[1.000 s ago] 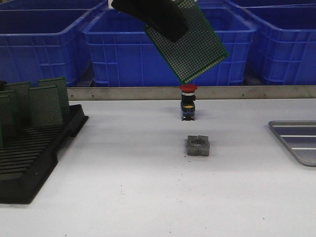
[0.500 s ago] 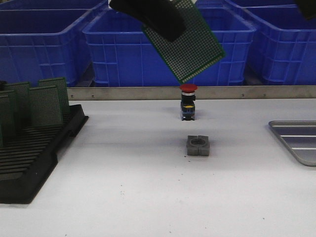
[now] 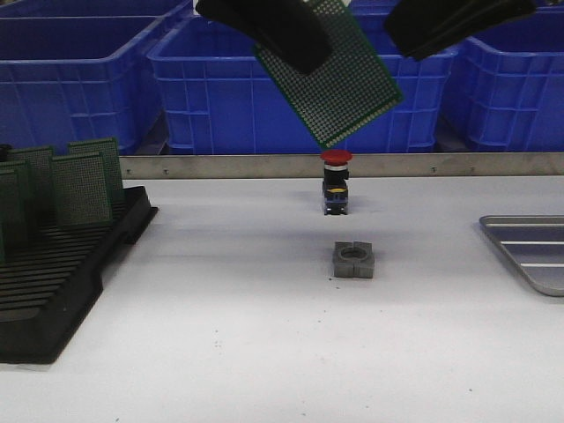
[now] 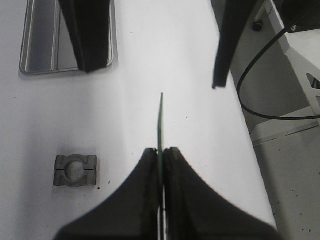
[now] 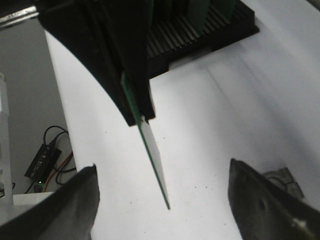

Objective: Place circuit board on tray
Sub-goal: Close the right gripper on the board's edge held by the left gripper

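The circuit board (image 3: 345,84) is a green perforated board held tilted, high above the table's middle. My left gripper (image 3: 302,53) is shut on its upper left part. In the left wrist view the board (image 4: 160,117) is edge-on between the shut fingers of the left gripper (image 4: 161,151). My right gripper (image 3: 407,31) is at the top right, close to the board's right edge. In the right wrist view the right gripper (image 5: 162,166) is open, and the board's edge (image 5: 154,162) lies between its fingers without touching. The silver tray (image 3: 531,249) lies at the table's right edge, seen also in the left wrist view (image 4: 65,71).
A black slotted rack (image 3: 62,282) with several green boards stands at the left. A red push button (image 3: 336,181) and a grey split block (image 3: 354,261) sit mid-table. Blue bins (image 3: 220,97) line the back behind a metal rail.
My right gripper has come into the front view from the upper right and now sits beside the board. The left gripper and the board have barely moved.
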Motion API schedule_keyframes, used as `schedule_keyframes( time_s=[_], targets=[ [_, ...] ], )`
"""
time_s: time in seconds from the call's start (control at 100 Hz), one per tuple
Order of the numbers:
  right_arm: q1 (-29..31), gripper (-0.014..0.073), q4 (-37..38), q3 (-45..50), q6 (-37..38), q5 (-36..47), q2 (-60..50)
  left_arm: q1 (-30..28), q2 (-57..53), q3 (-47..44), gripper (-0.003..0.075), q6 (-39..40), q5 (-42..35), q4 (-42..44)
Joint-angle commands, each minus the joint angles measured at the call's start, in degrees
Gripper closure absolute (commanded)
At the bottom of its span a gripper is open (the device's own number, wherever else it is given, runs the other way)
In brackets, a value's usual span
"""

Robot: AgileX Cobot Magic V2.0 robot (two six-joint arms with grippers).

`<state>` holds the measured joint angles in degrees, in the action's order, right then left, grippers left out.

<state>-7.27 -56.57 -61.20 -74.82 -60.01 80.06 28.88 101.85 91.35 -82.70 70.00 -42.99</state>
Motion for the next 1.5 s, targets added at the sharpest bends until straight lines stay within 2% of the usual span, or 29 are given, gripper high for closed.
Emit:
schedule_keyframes(
  time_s=[0.0, 0.26, 0.38, 0.62, 0.79, 0.83, 0.9, 0.97, 1.02, 1.04, 1.05, 1.12, 1.18, 1.3, 1.49],
  targets=[
    [-1.71, 0.0034, -3.58, -2.18, -1.19, -0.58, 0.14, -0.17, -3.11, 1.68, 0.0739, 0.49, 3.00, -3.72],
    [-3.95, 0.0055, -3.58, -2.18, -2.12, 0.30, 3.85, -0.17, -3.11, 1.68, 0.0739, 0.49, 3.00, -4.00],
    [-3.95, 0.0204, -3.69, -2.18, -2.18, 0.41, 4.42, -0.17, -3.11, 1.68, 0.0739, 0.49, 3.00, -4.05],
    [-3.95, 0.0659, -4.68, -2.18, -4.05, 0.72, 4.42, -0.17, -3.11, 1.68, 0.0739, 0.49, 3.00, -4.05],
    [-3.95, 0.0660, -4.68, -2.18, -4.05, 0.74, 4.42, -0.17, -3.11, 1.68, 0.0733, 0.49, 3.00, -4.05],
    [-3.95, 0.0660, -4.68, -2.18, -4.05, 0.74, 4.42, -0.17, -3.11, 1.68, 0.0714, 0.49, 3.00, -4.05],
    [-3.95, 0.0660, -4.68, -2.18, -4.05, 0.74, 4.42, -0.17, -3.11, 1.68, 0.0617, 0.49, 3.00, -4.05],
    [-3.90, 0.0660, -4.68, -2.18, -4.05, 0.74, 4.42, -0.17, -3.11, 1.68, 0.0448, 0.49, 3.00, -4.05],
    [-3.90, 0.0660, -4.62, -2.18, -4.05, 0.74, 4.42, -0.17, -3.11, 1.68, 0.0291, 0.49, 3.00, -4.14],
    [-3.90, 0.0660, -4.61, -2.18, -4.05, 0.74, 4.42, -0.17, -3.11, 1.68, 0.0256, 0.49, 2.90, -4.27],
    [-3.90, 0.0660, -4.55, -2.18, -4.05, 0.74, 4.42, -0.17, -3.11, 1.68, 0.0208, 0.49, 2.90, -4.27],
    [-3.69, 0.0660, -3.55, -2.18, -4.05, 0.74, 4.30, -0.17, -3.11, 1.68, 0.0105, 0.49, 2.73, -4.27],
    [-3.11, 0.0660, -1.46, -2.18, -4.05, 0.45, 3.91, -0.17, -3.11, 1.68, 0.0083, 0.49, 2.73, -4.27],
    [0.31, 0.0660, 1.98, -2.18, -3.51, -1.26, 2.10, -0.17, -3.11, 1.68, 0.0101, 0.49, 2.83, -4.48],
    [12.17, 0.0660, 2.22, -2.18, -1.65, -3.53, -0.34, -0.17, -3.11, 1.68, 0.0101, 0.49, 2.83, -4.57]
  ],
)
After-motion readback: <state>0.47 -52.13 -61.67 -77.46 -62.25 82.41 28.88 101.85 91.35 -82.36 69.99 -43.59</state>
